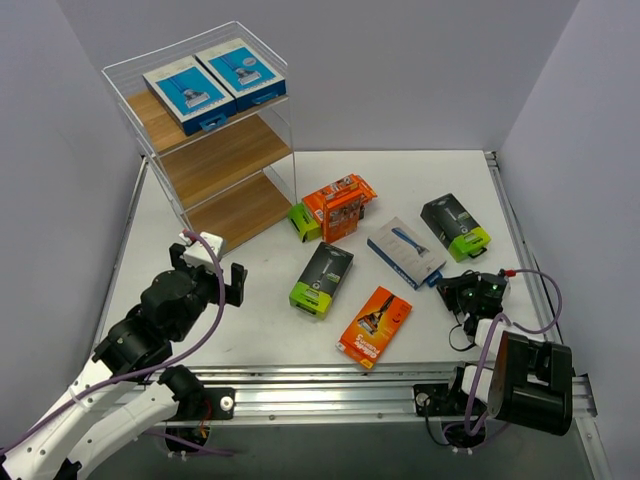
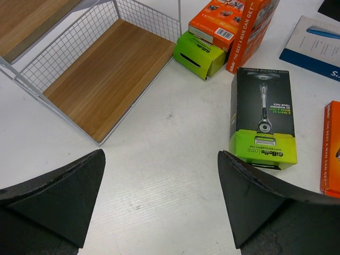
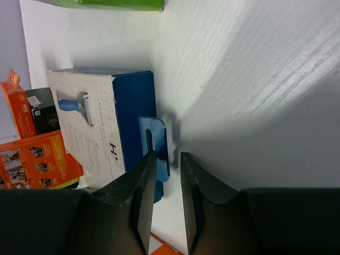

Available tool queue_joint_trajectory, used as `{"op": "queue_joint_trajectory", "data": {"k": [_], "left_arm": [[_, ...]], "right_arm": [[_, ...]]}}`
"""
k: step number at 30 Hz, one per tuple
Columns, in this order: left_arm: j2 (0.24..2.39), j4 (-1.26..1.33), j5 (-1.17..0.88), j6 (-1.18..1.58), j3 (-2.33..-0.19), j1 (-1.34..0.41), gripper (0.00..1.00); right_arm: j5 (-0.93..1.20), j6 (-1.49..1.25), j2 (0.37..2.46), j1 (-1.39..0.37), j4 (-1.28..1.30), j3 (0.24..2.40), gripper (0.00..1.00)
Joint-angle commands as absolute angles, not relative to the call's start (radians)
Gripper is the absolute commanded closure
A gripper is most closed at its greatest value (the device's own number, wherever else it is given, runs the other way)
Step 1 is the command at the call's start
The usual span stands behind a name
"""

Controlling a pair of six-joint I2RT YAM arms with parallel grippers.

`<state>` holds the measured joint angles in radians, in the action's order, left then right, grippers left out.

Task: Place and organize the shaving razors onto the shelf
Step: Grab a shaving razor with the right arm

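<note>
Handling: the blue-and-white pack (image 1: pixel 405 252) is probably light, a stiff card box with smooth printed faces that may slip, and a hard squeeze could dent its corners.
Where to take hold: across its two long edges near mid-length. The hang tab (image 3: pixel 155 143) looks thin and may bend or tear.
Look: white face with a blue razor printed on it, dark blue side and end, and a blue slotted tab sticking out.
Where: flat on the table (image 1: pixel 260 330), well to the right of the shelf (image 1: pixel 215 160) and nearer the arms.
Right gripper (image 3: pixel 167 159): jaws a narrow slit apart with the tab's edge seen between them, tips at the tab.
Left gripper (image 2: pixel 161 155): jaws spread wide and empty, in front of the shelf's bottom board.
Neighbour: the black-and-lime pack (image 2: pixel 263 117) lies right of the shelf.
On the shelf: two blue packs (image 1: pixel 215 80) side by side on the top tier.
</note>
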<state>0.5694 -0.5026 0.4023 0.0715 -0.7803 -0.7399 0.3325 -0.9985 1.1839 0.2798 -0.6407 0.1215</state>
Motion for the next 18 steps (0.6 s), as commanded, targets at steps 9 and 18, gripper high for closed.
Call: {"op": "queue_joint_trajectory", "data": {"k": [9, 18], "left_arm": [[0.572, -0.442, 0.382, 0.081, -0.787, -0.739, 0.04], [0.575, -0.442, 0.377, 0.081, -0.788, -0.739, 0.04]], "right_arm": [[0.281, -1.005, 1.219, 0.265, -0.635, 0.126, 0.78], [0.261, -1.022, 1.278, 0.238, -0.687, 0.133, 0.77]]}}
